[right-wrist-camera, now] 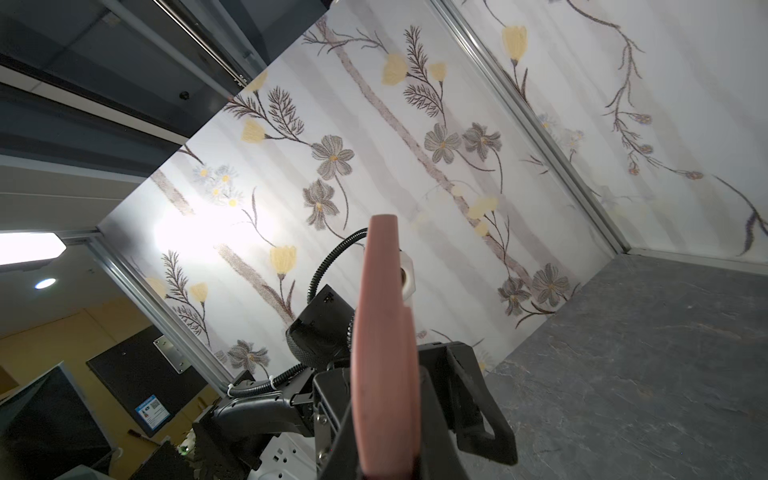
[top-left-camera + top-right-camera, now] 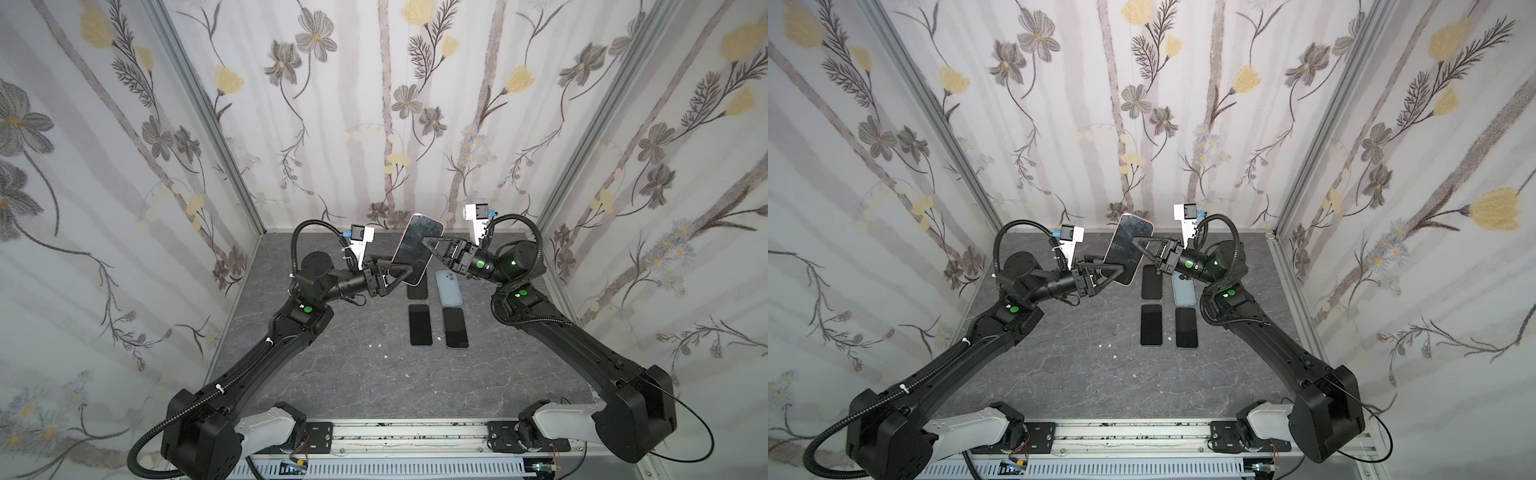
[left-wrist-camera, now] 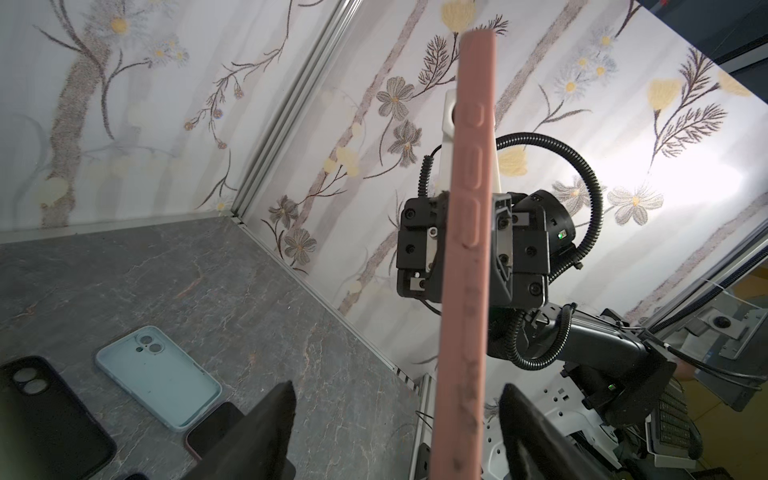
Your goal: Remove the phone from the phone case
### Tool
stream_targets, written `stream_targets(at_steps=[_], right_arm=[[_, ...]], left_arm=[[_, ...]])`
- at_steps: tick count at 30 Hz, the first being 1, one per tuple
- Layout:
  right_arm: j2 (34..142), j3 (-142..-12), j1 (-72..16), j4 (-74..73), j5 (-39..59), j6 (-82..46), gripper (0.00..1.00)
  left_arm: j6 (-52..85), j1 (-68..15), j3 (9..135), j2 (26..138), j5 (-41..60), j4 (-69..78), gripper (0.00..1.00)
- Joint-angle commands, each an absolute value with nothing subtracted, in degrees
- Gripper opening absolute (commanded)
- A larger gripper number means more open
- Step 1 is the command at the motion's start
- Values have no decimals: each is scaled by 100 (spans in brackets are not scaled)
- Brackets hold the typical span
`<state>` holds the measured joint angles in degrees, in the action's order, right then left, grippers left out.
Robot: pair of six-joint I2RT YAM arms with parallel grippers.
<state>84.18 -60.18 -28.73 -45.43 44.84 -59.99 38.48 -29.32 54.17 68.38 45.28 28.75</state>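
All around the cell, flowery wallpaper walls (image 2: 374, 104) box in a grey marble-look bench (image 2: 332, 374). Two black arms reach in from the near edge, the left arm (image 2: 257, 353) and the right arm (image 2: 582, 345), and they meet up in the air toward the back of the bench.

Between them hangs the phone (image 2: 415, 237), clear of the bench. Its dark screen faces up at both top views, and it's tilted with the upper end leaning toward the back wall. As far as I can see it sits fully in its pink case (image 3: 465, 208).

The right jaws are clamped on the cased phone around its middle, coming in from the right edge, with one finger (image 2: 434, 249) lying across the screen. The left wrist view shows them squeezing both flat faces.

The left jaws are spread and straddle the lower end of the case from the left side. The left wrist view shows a gap between each finger (image 3: 266, 419) and the pink edge, so they're apart from it.

Down on the bench, right under all this, is a light blue case (image 2: 449, 286), empty and inside-up, with a black case (image 3: 54, 415) just beside it. Nearer the arm bases, a bare phone (image 2: 419, 325) and a second bare phone (image 2: 455, 328) lie screen-up side by side. A few white specks (image 2: 378, 345) lie near them.
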Motion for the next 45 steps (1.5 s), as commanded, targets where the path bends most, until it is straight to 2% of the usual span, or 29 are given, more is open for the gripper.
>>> stream_targets(at_steps=[1, 8, 11, 26, 31, 34, 37, 38, 39, 40, 45], right_arm=[[8391, -5875, -2925, -5428, 4194, -6353, 0], [8264, -5626, -2856, -5529, 4032, -6414, 0], [8242, -5569, -2826, -5615, 4040, -6490, 0], [8681, -5449, -2822, -7203, 4378, -7559, 0], [8618, -5466, -2829, -6993, 4411, -7381, 0], [8498, -5496, -2813, -6634, 4417, -7076, 1], [8275, -5561, -2730, -5961, 4377, -6550, 38], [8164, -5585, -2670, -5667, 4363, -6330, 61], [8072, -5626, -2607, -5339, 4351, -6081, 72], [7944, -5672, -2519, -4931, 4332, -5776, 80], [7261, -5729, -2117, -3287, 3786, -4256, 92]], left_arm=[[4039, -3003, 5399, 6829, 4733, 3445, 68], [4111, -3103, 5331, 6785, 4726, 3625, 41], [4122, -3145, 5344, 6777, 4764, 3710, 32], [4307, -3260, 5497, 6729, 4914, 3937, 11], [4316, -3276, 5510, 6719, 4922, 3959, 1], [4309, -3274, 5568, 6726, 4965, 3962, 0], [4266, -3278, 5633, 6728, 5048, 3964, 0], [4210, -3271, 5635, 6709, 5056, 3961, 0], [4164, -3278, 5618, 6686, 5067, 3954, 0], [4099, -3270, 5609, 6672, 5100, 3953, 0], [3695, -3142, 5599, 6722, 5131, 3777, 0]])
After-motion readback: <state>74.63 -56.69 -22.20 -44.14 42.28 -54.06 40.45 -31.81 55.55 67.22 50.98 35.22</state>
